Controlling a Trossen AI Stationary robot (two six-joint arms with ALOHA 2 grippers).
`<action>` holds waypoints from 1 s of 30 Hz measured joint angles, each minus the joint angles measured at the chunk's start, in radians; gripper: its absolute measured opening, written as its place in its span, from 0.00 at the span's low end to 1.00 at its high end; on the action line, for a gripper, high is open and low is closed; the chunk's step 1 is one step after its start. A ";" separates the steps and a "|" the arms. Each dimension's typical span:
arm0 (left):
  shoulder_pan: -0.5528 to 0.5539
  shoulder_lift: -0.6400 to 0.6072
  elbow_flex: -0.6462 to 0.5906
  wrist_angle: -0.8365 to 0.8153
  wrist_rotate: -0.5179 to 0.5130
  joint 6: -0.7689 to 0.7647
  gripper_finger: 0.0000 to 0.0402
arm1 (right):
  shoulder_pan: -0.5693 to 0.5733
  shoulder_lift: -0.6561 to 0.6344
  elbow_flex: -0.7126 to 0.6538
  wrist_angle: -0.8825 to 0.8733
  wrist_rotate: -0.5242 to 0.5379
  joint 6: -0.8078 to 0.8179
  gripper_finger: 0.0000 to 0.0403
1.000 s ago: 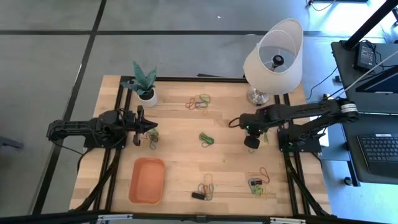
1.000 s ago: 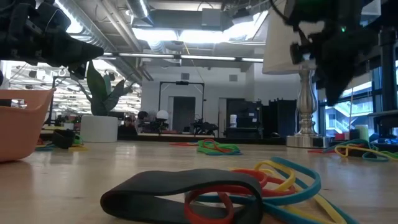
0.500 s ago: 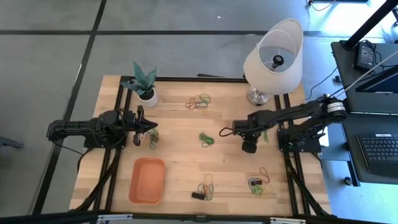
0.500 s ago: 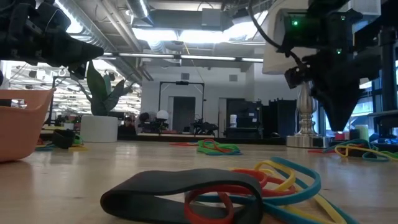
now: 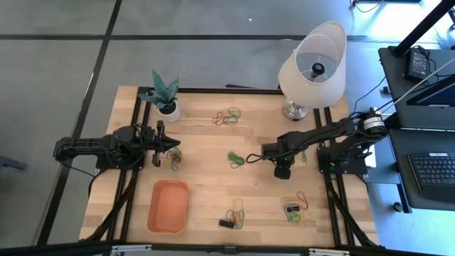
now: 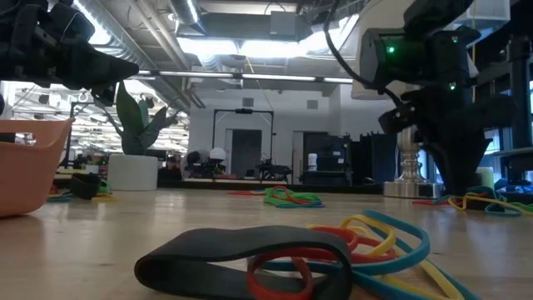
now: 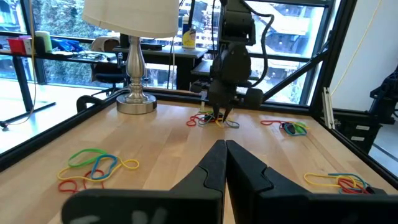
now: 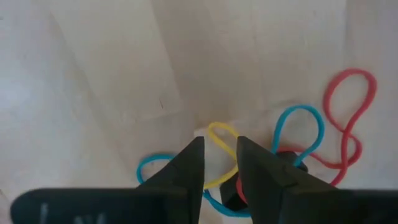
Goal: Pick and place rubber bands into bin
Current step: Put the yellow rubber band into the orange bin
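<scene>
**A:** High view first: what is in the shallow orange rectangular plastic bin (image 5: 168, 206) with rounded corners?

**B:** Nothing I can see; its smooth floor looks bare. It sits on the pale wooden slatted table (image 5: 206, 185), nearer the front edge than the left gripper (image 5: 173, 144), just below it in that view. The low view shows only its curved orange wall (image 6: 25, 171).

**A:** And the rubber bands?

**B:** Thin bright loops in tangled clumps across the wood. One green-and-yellow clump (image 5: 235, 158) lies just ahead of the right gripper (image 5: 250, 156) fingertips. In the right wrist view, yellow, blue and red loops (image 8: 292, 140) lie directly beneath and beyond that gripper (image 8: 219, 163), whose fingers stand slightly apart with a yellow loop in the gap, nothing clamped.

**A:** The left gripper?

**B:** Its fingers (image 7: 214, 163) are pressed together, empty, hovering above the table. A small clump (image 5: 173, 161) lies just beside it.

**A:** Other bands?

**B:** Three more clumps: one (image 5: 228, 117) towards the back edge, two (image 5: 237, 215) (image 5: 296, 210) near the front. The low view shows a broad dark flat band (image 6: 250, 254) with red, yellow and blue loops.
</scene>
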 joint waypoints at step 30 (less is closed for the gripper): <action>0.000 0.000 0.000 0.000 0.000 0.000 0.02 | -0.002 -0.208 0.169 -0.155 0.027 0.451 0.01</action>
